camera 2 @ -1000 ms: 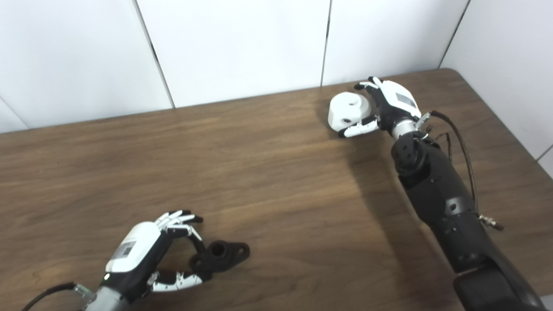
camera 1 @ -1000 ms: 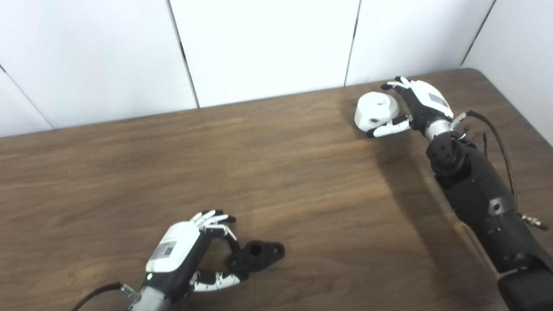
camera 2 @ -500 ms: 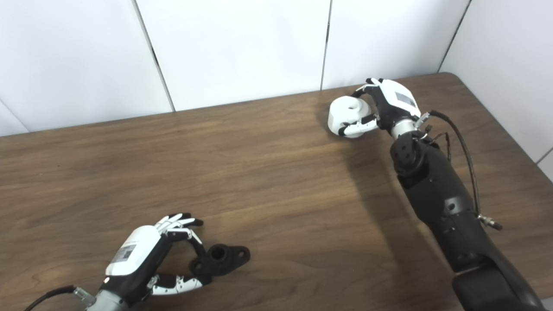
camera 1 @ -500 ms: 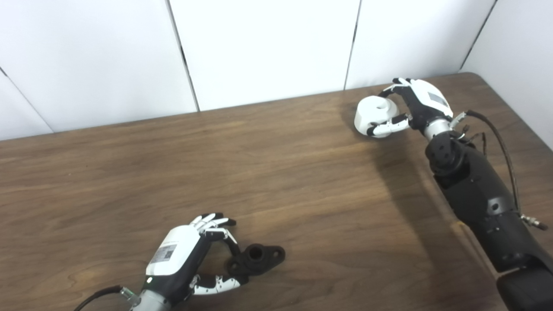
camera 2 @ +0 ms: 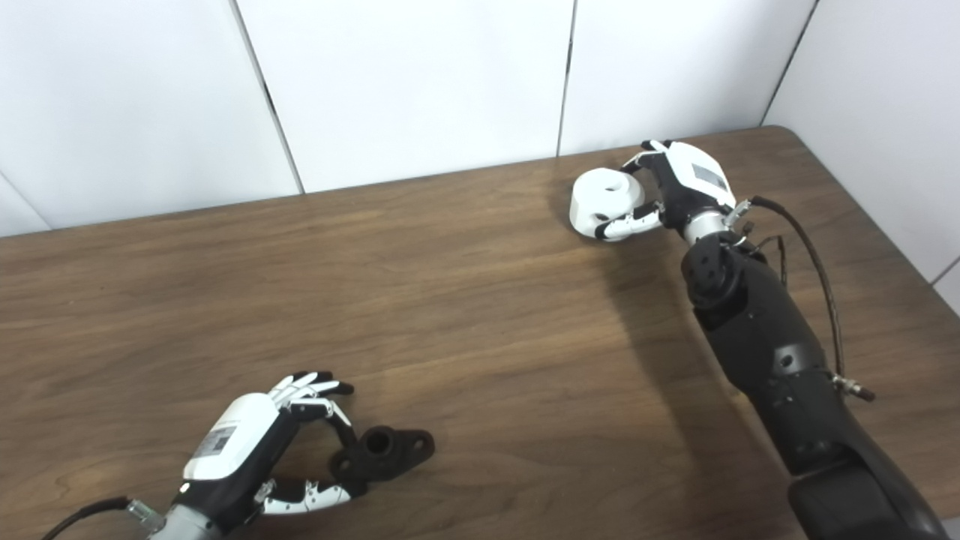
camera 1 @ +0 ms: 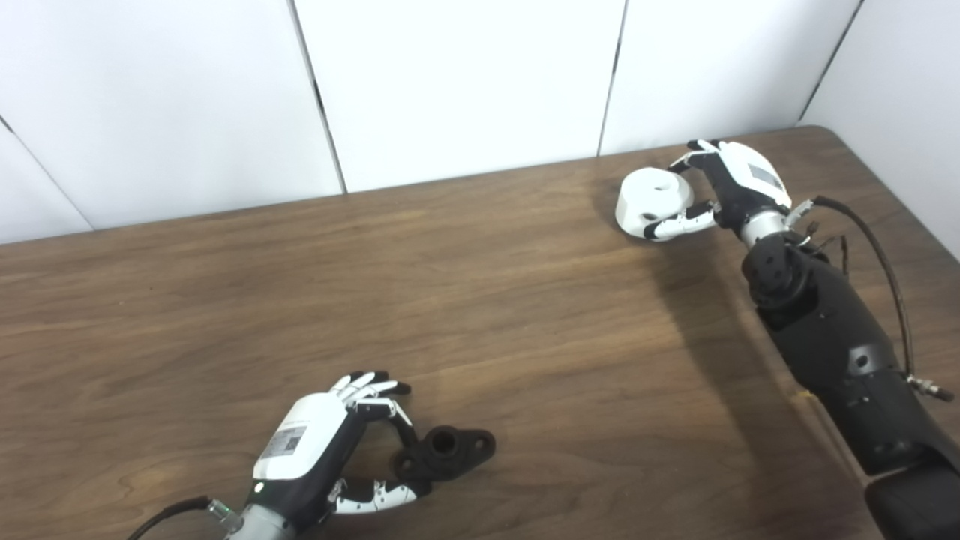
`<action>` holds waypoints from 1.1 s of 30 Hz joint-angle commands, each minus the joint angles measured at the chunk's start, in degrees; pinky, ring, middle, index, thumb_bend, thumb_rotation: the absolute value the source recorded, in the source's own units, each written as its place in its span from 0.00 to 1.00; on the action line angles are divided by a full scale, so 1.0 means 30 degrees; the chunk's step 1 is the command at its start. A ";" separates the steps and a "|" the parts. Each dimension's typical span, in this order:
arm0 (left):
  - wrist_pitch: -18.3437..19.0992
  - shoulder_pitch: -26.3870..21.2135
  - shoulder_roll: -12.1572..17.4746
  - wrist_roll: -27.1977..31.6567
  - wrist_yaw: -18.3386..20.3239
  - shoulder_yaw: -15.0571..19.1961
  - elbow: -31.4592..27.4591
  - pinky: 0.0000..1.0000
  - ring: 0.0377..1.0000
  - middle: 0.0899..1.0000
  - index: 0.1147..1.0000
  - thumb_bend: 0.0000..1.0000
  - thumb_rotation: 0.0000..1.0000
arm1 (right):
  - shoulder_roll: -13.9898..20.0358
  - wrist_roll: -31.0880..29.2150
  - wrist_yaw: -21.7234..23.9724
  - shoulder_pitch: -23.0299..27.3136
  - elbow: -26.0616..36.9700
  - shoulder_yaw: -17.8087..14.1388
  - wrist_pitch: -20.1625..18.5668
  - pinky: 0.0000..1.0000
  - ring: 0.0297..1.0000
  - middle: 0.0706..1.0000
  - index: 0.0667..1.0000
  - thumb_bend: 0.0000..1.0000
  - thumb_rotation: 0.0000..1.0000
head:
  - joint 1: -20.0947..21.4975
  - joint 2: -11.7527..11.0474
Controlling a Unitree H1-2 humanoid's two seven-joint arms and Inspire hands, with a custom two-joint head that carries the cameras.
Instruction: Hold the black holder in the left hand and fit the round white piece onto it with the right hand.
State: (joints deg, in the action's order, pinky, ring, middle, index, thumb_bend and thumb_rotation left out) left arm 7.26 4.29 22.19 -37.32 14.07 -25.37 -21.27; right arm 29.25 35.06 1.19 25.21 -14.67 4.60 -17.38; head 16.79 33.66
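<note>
The black holder (camera 1: 448, 451), a flat piece with a round socket and lugs, lies on the wooden table (camera 1: 525, 322) near the front left. My left hand (camera 1: 319, 446) pinches its left end, fingers curled over the top and thumb underneath. At the far right the round white piece (camera 1: 651, 196), a squat cylinder with a hole on top, sits in my right hand (camera 1: 731, 184). That hand's fingers wrap its back edge and the thumb presses its front side. I cannot tell if the piece is off the table.
White wall panels (camera 1: 465, 82) close off the back and the right side of the table. The right forearm (camera 1: 832, 337) with its cable lies along the right edge. Bare wood stretches between the two hands.
The right thumb has swung in and the hand has shut on the white piece, tipping it briefly before it levelled. The left hand and holder have hardly moved. The camera has shifted slightly.
</note>
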 commanded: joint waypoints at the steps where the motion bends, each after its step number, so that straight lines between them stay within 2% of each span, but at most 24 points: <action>1: 0.1015 0.1348 0.0581 0.0612 0.2380 -0.0681 0.1528 0.91 0.92 0.83 0.43 0.50 0.05 | 0.0756 0.0087 -0.0580 0.0675 0.0387 -0.0232 0.0625 0.96 0.99 0.93 0.62 0.80 0.26 | -0.0012 0.0018; 19: 0.1543 0.1260 0.0663 0.0385 0.2831 -0.0731 0.0848 0.89 0.92 0.82 0.43 0.50 0.04 | 0.0797 0.0459 -0.0722 0.0601 0.0497 0.0058 0.0877 0.90 0.95 0.89 0.57 0.76 0.20 | 0.0042 0.0263; 20: 0.1572 0.1249 0.0671 0.0359 0.2858 -0.0747 0.0818 0.89 0.92 0.82 0.43 0.50 0.04 | 0.0785 0.0472 -0.0751 0.0601 0.0493 0.0057 0.0865 0.90 0.95 0.89 0.51 0.64 0.18 | 0.0042 0.0263; 21: 0.1621 0.1247 0.0664 0.0351 0.2884 -0.0752 0.0784 0.89 0.92 0.82 0.43 0.50 0.04 | 0.0779 0.0479 -0.0796 0.0597 0.0481 0.0055 0.0881 0.89 0.95 0.89 0.48 0.58 0.16 | 0.0009 0.0264; 23: 0.1622 0.1246 0.0653 0.0399 0.2880 -0.0739 0.0786 0.89 0.92 0.82 0.43 0.50 0.04 | 0.0782 0.0528 -0.0924 0.0585 0.0457 0.0080 0.0926 0.89 0.95 0.89 0.46 0.53 0.15 | 0.0009 0.0264; 33: 0.1654 0.1287 0.0578 0.0440 0.2853 -0.0682 0.0753 0.89 0.91 0.82 0.43 0.50 0.04 | 0.0754 0.0635 -0.1279 0.0434 0.0440 0.0066 0.1075 0.88 0.94 0.86 0.45 0.52 0.14 | -0.0009 0.0325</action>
State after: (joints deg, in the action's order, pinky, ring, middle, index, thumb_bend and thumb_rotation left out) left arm 8.26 4.23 22.22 -37.36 15.05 -25.38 -22.04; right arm 29.31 36.30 -0.79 24.68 -14.70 5.36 -15.80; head 16.79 34.63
